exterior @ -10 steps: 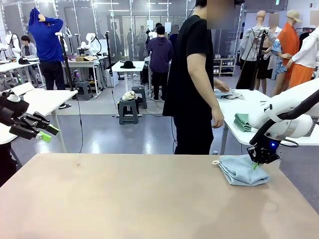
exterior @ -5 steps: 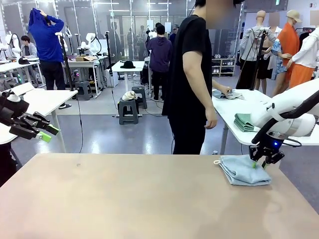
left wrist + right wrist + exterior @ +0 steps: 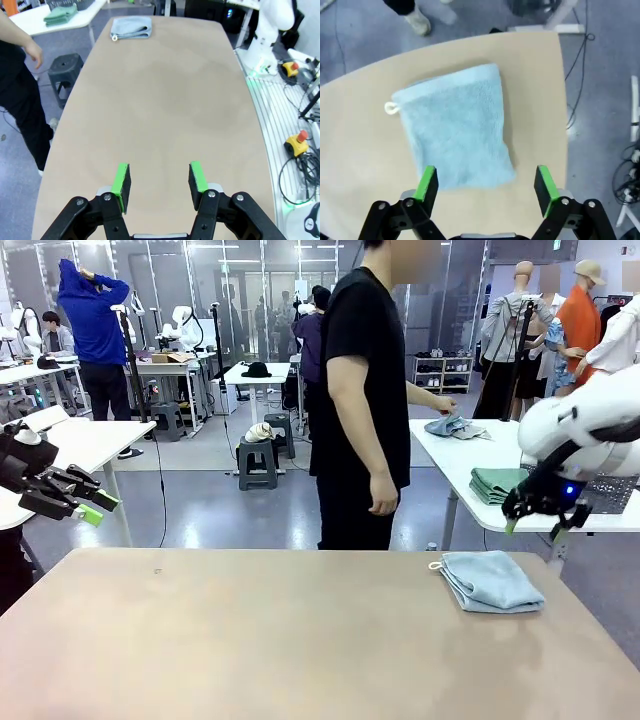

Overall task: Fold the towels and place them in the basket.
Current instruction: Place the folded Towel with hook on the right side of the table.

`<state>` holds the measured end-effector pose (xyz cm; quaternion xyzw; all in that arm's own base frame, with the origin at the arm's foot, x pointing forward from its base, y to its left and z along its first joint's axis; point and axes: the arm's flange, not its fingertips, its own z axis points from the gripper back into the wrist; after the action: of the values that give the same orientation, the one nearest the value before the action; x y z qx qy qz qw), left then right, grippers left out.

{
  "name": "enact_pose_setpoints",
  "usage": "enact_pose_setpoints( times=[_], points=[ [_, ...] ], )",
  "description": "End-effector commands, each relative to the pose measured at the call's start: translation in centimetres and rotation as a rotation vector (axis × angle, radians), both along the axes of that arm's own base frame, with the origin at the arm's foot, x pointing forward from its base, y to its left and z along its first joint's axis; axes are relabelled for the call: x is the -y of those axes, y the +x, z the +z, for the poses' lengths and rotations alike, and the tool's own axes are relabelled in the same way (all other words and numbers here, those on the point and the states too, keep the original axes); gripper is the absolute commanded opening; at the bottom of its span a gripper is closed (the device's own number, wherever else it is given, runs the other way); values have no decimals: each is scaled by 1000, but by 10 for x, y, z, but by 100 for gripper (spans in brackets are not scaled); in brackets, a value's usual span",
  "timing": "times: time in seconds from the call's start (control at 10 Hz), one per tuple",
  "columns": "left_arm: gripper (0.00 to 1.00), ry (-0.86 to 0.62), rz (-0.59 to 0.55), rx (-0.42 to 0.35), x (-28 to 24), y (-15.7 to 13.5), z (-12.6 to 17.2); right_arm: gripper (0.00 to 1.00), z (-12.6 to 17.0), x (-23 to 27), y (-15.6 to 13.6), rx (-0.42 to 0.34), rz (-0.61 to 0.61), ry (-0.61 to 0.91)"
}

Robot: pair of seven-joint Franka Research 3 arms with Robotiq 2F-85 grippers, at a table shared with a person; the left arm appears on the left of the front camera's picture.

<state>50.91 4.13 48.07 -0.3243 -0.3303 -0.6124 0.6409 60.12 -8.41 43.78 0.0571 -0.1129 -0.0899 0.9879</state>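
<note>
Front view shows one folded towel (image 3: 490,581) lying near the far right corner of the table (image 3: 250,640), its white loop at its left corner. The right gripper (image 3: 535,523) hangs above and just beyond it, jaws spread wide and empty. The right wrist view looks down on the towel (image 3: 455,132) past the green pads (image 3: 427,184). The left gripper (image 3: 98,508) is held up by the table's left end, jaws parted, gripping nothing. A person (image 3: 365,390) stands at the far side, one hand on a cloth (image 3: 452,426) on a side table (image 3: 470,455).

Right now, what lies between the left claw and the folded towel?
Only bare tabletop: the left wrist view shows nothing between the left claw and the folded towel at the far end.
</note>
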Motion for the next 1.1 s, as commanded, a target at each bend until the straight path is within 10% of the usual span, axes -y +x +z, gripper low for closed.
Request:
enact_pose_setpoints(
  times=[0.0, 0.4, 1.0],
  points=[
    [61, -4, -3, 4, 0, -2, 2, 98, 85, -35, -75, 64, -32, -28],
    [61, -4, -3, 4, 0, -2, 2, 98, 166, -65, -137, 61, 139, 133],
    [61, -4, -3, 4, 0, -2, 2, 98, 184, -81, -158, 64, 165, 132]
  ],
)
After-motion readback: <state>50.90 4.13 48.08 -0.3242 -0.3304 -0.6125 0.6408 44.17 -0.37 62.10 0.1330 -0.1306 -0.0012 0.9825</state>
